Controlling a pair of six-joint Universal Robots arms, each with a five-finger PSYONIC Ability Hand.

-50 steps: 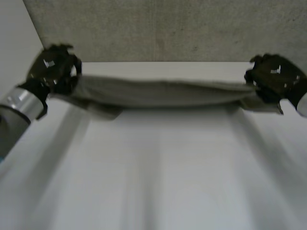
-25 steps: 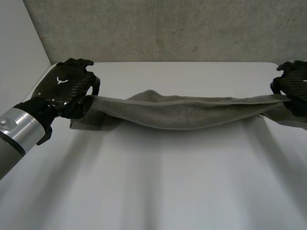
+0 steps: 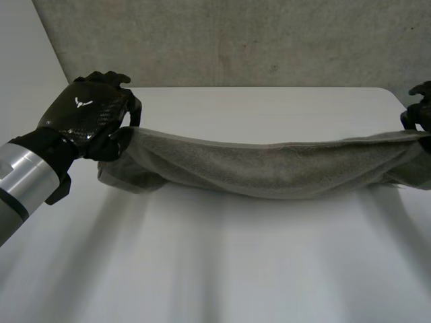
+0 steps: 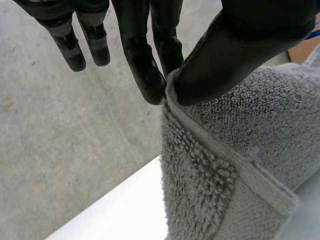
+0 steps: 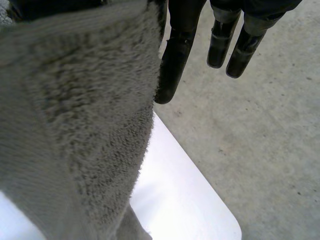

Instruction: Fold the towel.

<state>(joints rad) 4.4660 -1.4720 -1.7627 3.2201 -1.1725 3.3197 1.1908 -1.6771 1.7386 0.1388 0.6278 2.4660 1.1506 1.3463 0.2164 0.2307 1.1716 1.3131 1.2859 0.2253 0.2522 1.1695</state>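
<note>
Head view: grey towel (image 3: 269, 168) strung between both robot hands along the far part of the white surface (image 3: 215, 269), sagging in the middle; left robot hand (image 3: 87, 118) near the far-left corner, thumb and one finger pinching the towel's hemmed edge, other fingers straight; right robot hand (image 3: 421, 111) at the far-right corner, towel end nipped between thumb and a finger, remaining fingers straight.
</note>
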